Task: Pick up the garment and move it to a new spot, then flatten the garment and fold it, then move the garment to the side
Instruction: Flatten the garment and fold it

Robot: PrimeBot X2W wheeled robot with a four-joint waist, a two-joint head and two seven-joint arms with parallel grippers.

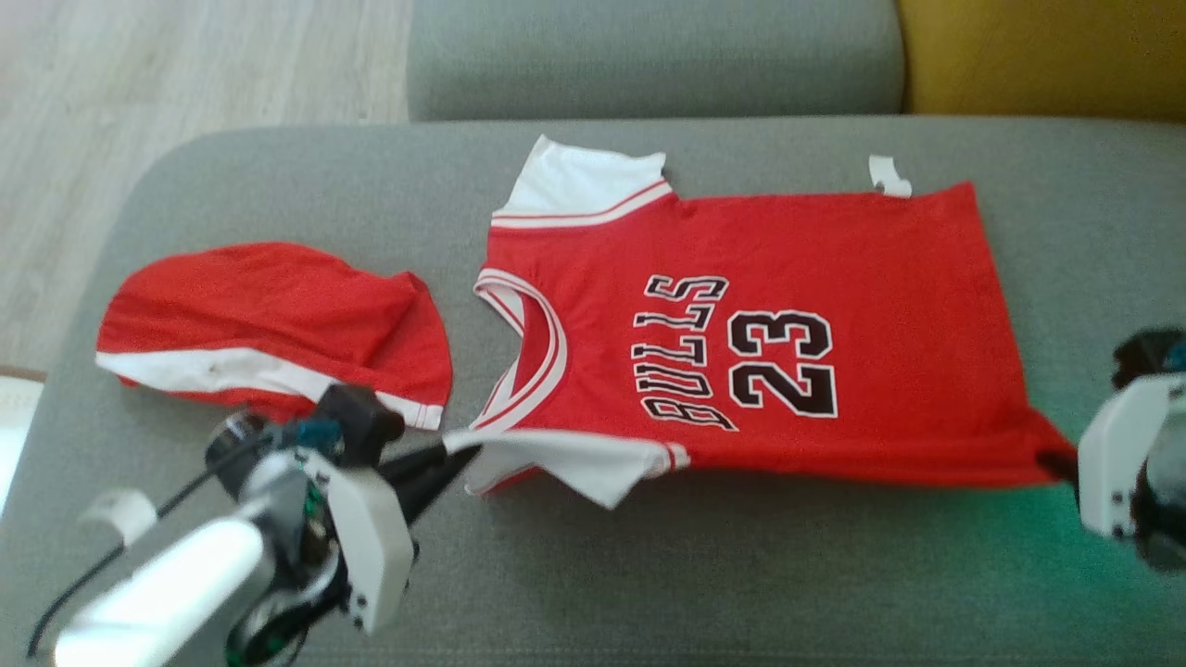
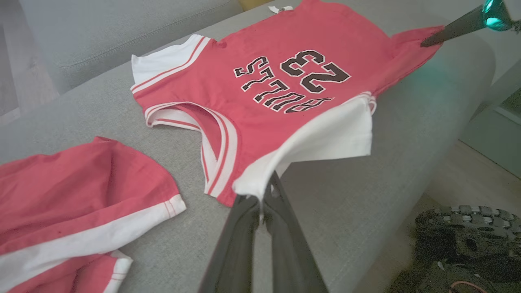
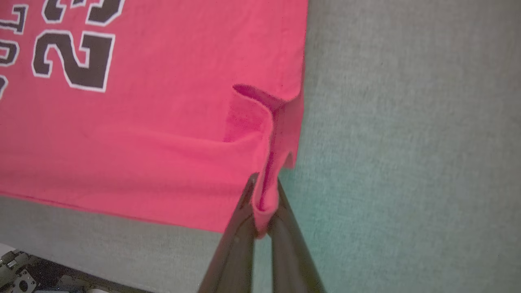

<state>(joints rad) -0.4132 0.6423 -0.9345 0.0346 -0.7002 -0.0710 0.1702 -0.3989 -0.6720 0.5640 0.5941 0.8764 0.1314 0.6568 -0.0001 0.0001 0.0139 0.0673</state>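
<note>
The garment (image 1: pixel 760 306) is a red jersey with white sleeves and "BULLS 23" in black, spread across the grey sofa seat. My left gripper (image 1: pixel 459 454) is shut on the tip of the near white sleeve (image 2: pixel 325 134) and lifts it slightly. My right gripper (image 1: pixel 1066 463) is shut on the near hem corner at the right, with red cloth (image 3: pixel 264 195) pinched between its fingers. The jersey's near edge is stretched between the two grippers. In the left wrist view the right gripper's fingers (image 2: pixel 452 28) show at the top right on that corner.
Red shorts with white trim (image 1: pixel 278 324) lie crumpled on the seat at the left, close to my left wrist. The sofa backrest (image 1: pixel 649 56) runs behind, with a yellow cushion (image 1: pixel 1038 56) at the right. The seat's front edge and the robot base (image 2: pixel 468 244) are below.
</note>
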